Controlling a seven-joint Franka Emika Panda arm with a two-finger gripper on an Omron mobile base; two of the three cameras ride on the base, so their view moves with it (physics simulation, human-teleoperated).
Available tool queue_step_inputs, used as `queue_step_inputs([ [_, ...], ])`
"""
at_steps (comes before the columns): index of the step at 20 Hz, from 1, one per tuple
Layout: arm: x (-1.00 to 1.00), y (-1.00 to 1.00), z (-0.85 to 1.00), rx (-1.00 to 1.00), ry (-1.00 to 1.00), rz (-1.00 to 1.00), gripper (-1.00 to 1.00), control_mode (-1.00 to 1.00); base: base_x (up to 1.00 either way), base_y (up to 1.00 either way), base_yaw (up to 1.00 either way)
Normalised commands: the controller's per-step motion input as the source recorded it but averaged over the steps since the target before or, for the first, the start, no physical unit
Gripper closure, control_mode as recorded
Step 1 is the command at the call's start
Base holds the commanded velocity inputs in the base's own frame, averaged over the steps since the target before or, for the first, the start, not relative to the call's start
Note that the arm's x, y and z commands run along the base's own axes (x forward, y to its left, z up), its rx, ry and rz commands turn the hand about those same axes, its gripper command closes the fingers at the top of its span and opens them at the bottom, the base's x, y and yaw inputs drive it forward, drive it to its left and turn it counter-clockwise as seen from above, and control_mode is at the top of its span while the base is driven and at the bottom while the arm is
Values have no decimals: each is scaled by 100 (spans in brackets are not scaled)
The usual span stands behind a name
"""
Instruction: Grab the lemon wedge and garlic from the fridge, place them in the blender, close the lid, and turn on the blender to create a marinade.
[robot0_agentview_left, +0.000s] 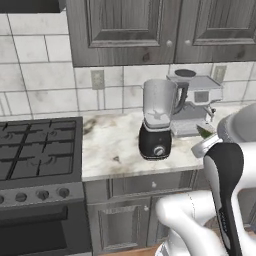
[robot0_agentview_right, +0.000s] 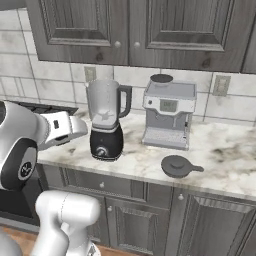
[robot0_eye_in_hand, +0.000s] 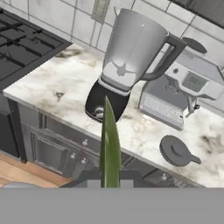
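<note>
The blender (robot0_agentview_left: 156, 120) (robot0_agentview_right: 106, 122) (robot0_eye_in_hand: 122, 70) stands on the marble counter with its clear jar open on top. Its lid (robot0_agentview_right: 176, 165) (robot0_eye_in_hand: 177, 151), a dark grey disc with a knob, lies on the counter to the right, in front of the coffee machine. My gripper (robot0_eye_in_hand: 109, 183) (robot0_agentview_left: 204, 136) hovers off the counter's front edge, right of the blender, shut on a thin green lemon wedge (robot0_eye_in_hand: 109, 148) (robot0_agentview_left: 204, 131) seen edge-on. The garlic and the fridge are out of view.
A boxy silver coffee machine (robot0_agentview_left: 195, 102) (robot0_agentview_right: 168, 115) (robot0_eye_in_hand: 183, 94) stands to the right of the blender. A black gas stove (robot0_agentview_left: 37, 150) (robot0_eye_in_hand: 22, 52) borders the counter on the left. Dark wall cabinets (robot0_agentview_right: 150, 30) hang above the counter.
</note>
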Motion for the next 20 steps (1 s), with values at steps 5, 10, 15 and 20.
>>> queue_step_inputs([
  [5, 28, 0, 2, 0, -4, 7, 100, -100, 21, 0, 8],
  [10, 30, 0, 42, 0, -4, 3, 100, -100, 0, 0, 0],
  [15, 46, 0, 63, 0, 0, 0, 100, -100, 0, 0, 0],
  [20, 53, 0, 52, 0, 0, 0, 100, -100, 0, 0, 0],
])
